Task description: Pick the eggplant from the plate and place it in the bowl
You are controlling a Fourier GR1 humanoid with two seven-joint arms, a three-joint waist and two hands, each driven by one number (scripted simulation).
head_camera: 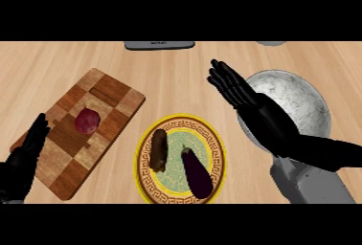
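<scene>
The eggplant [197,173] lies on the plate [212,139]. Right of the plate, the right hand [262,115], fingers straight, hovers beside the bowl [300,95]; the left hand [25,153] rests spread, well left.

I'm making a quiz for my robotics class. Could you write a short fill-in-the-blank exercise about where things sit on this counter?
1. The eggplant lies on the yellow-rimmed ____.
2. The small red item rests on the checkered wooden ____.
3. The right hand, fingers straight, shows over the left rim of the marbled grey ____.
4. The left hand rests open at the board's ____ edge.

Missing words: plate; cutting board; bowl; left
</scene>
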